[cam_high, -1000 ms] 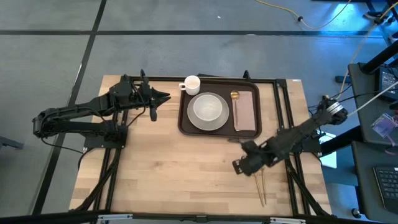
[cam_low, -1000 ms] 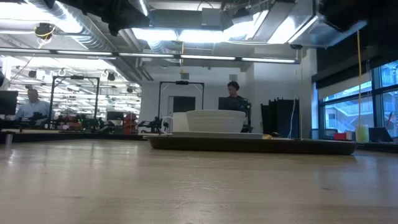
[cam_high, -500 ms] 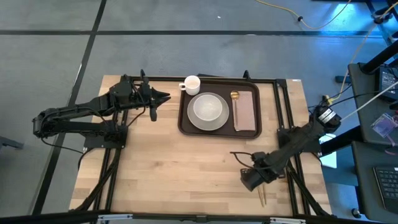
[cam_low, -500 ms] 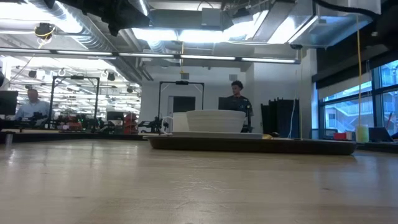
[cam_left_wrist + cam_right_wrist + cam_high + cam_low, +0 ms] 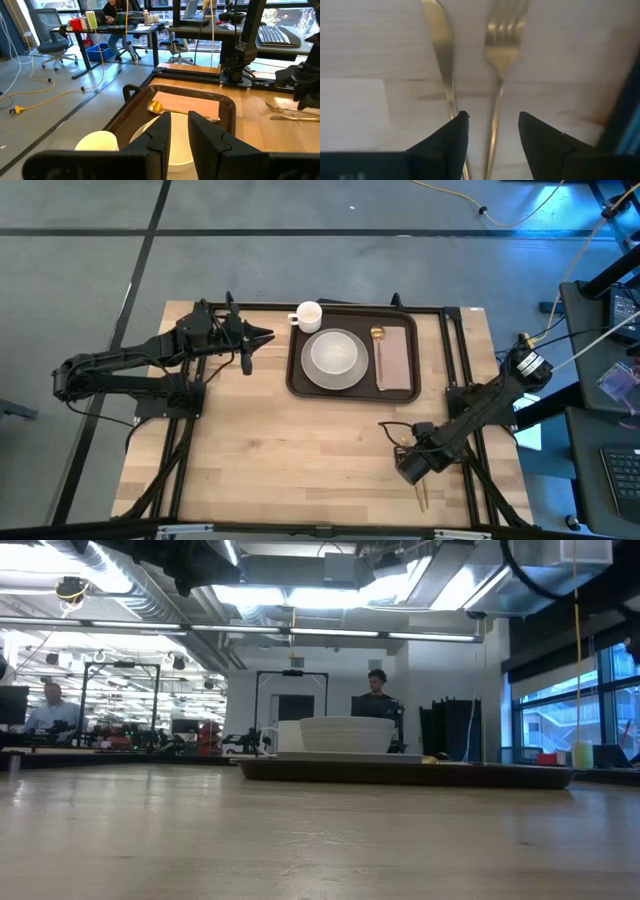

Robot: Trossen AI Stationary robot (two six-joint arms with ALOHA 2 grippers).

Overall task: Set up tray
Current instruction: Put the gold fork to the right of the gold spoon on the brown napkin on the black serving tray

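The dark brown tray [image 5: 353, 387] lies at the table's far middle and carries a white plate [image 5: 335, 355], a pinkish-tan napkin [image 5: 397, 360] and a gold spoon [image 5: 378, 345]. A white cup [image 5: 307, 313] stands at its far left corner. A gold fork [image 5: 501, 45] and a gold knife [image 5: 441, 45] lie side by side on the wood near the table's near right. My right gripper [image 5: 494, 127] hovers open over them, its fingers either side of the fork's handle. My left gripper [image 5: 179, 127] waits left of the tray, fingers a narrow gap apart.
Black frame rails [image 5: 455, 360] run along the table's far edge and down both sides. Bare wood [image 5: 290, 450] spreads across the near middle. In the low view the tray [image 5: 400, 772] sits far off, with a person standing in the room behind it.
My right gripper has moved toward the table's near edge and slightly right, away from the tray, and now stands over the fork and knife. The left arm and everything on the tray have stayed put.
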